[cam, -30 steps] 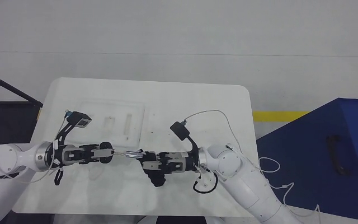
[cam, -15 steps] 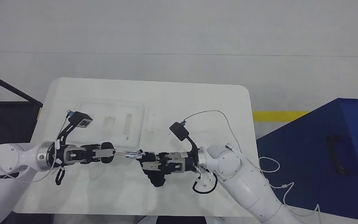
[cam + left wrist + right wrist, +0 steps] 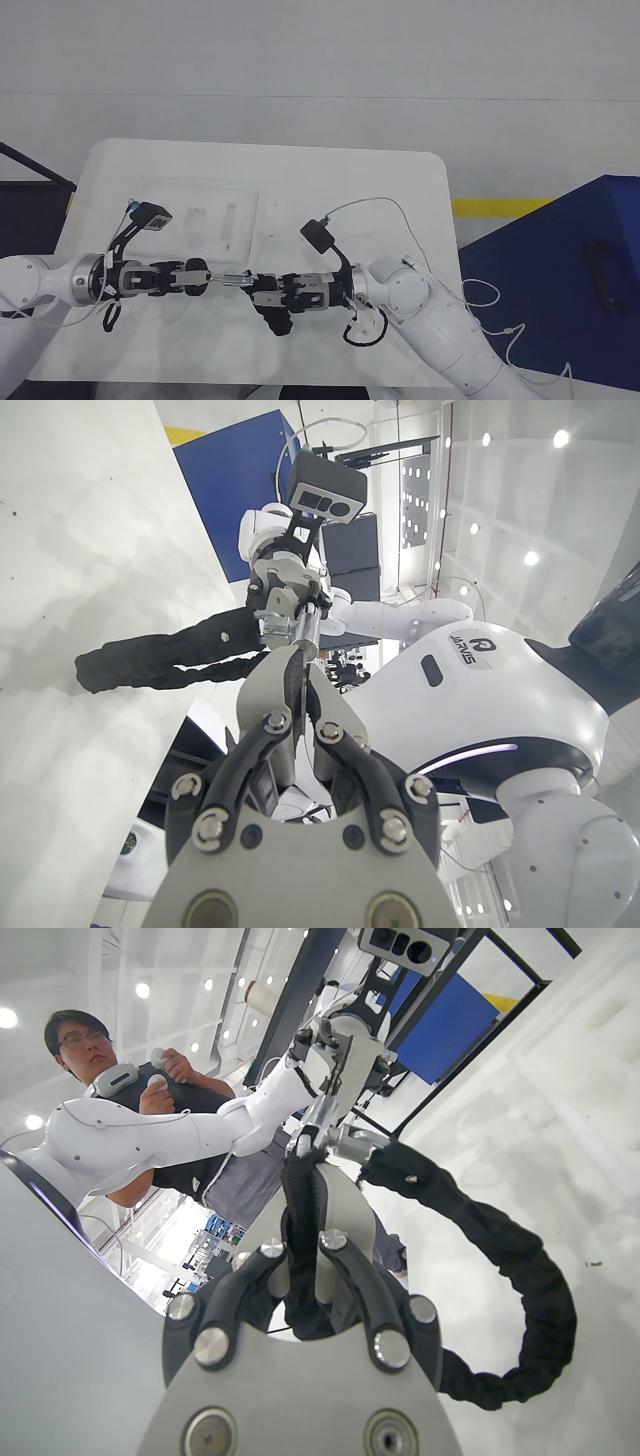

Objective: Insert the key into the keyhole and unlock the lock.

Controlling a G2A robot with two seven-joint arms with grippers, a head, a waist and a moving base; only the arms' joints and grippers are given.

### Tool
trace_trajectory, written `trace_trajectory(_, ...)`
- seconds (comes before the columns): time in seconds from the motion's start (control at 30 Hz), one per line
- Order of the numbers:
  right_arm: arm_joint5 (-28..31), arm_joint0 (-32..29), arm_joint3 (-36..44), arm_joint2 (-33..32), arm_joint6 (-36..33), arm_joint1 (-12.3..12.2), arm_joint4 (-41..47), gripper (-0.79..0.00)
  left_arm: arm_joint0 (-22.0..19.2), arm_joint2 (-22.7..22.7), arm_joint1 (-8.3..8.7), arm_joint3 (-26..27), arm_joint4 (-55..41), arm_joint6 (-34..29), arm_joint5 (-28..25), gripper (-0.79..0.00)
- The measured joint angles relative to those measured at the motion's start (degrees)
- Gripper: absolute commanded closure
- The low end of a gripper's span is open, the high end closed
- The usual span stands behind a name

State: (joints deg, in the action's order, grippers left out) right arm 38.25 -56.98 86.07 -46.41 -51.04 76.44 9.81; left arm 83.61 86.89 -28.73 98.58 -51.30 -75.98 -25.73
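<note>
**Mia:** What does the left gripper hold?

**Ben:** Its own camera shows both fingers pinched tight on the thin, flat key. The key's tip touches the end of the shiny lock. I cannot tell how far in it goes.

**Mia:** And the right gripper?

**Ben:** Its camera shows it squeezed shut on the black loop of the lock, just beside the metal part. The rest of the loop curves out to the side over the table.

**Mia:** What does the top camera add?

**Ben:** The two grippers face each other near the front of the table, with the lock between them. A clear plastic tray lies farther back, past the left gripper.
</note>
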Motion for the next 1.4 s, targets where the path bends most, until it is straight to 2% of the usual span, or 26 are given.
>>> trace_trajectory(0.5,0.6,-0.3,0.6,0.0,0.3,-0.3,-0.8,0.000,-1.3,-0.7,-1.47,0.7,2.1,-1.3,0.9,0.000)
trace_trajectory(0.97,0.6,-0.4,0.7,0.0,0.4,-0.3,-0.8,0.000,-1.3,-0.8,-1.49,0.7,2.2,-1.4,1.0,0.000)
trace_trajectory(1.13,-2.1,-1.4,2.6,-1.7,2.4,-0.7,-1.0,0.000,-1.3,-0.8,-1.49,0.7,2.2,-1.4,1.0,0.000)
trace_trajectory(1.4,-4.7,-2.0,3.3,-2.6,1.8,-1.2,0.0,0.000,-1.3,-0.8,-1.49,0.7,2.2,-1.4,1.0,0.000)
